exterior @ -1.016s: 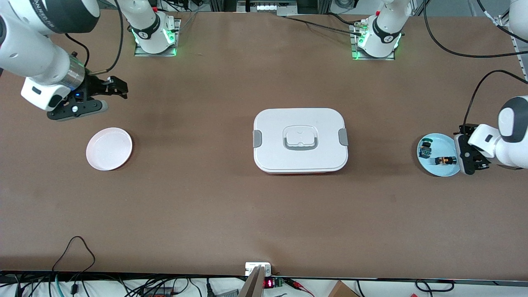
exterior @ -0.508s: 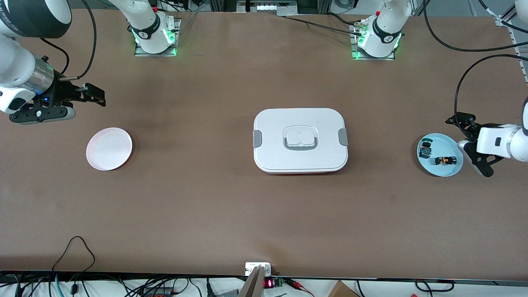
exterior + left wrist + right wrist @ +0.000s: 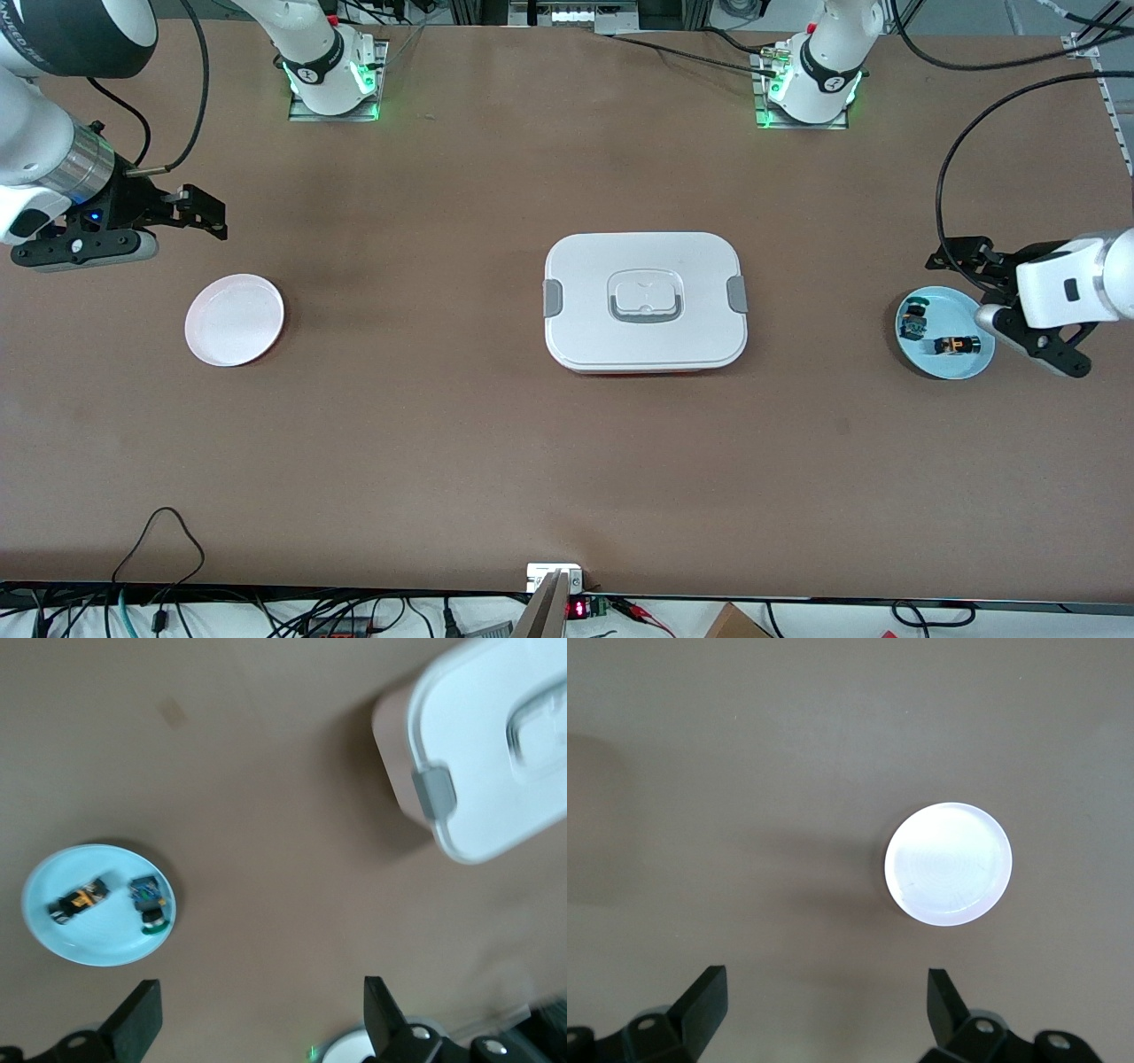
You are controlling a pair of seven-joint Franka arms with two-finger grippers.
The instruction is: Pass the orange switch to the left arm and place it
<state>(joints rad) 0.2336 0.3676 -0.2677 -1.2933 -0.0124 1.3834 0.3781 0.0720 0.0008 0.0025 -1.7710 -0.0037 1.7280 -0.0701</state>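
The orange switch lies on a light blue plate at the left arm's end of the table, beside a small black and teal switch. The left wrist view also shows the orange switch on the plate. My left gripper hangs in the air beside that plate, open and empty. The white box stands shut at mid table and shows in the left wrist view. My right gripper is open and empty in the air at the right arm's end.
An empty white plate lies at the right arm's end of the table, also seen in the right wrist view. Both arm bases stand at the table's edge farthest from the front camera. Cables run along the edge nearest to it.
My left gripper has drawn back from the blue plate's edge, risen and turned. My right gripper has swung out toward its end of the table, then held nearly still.
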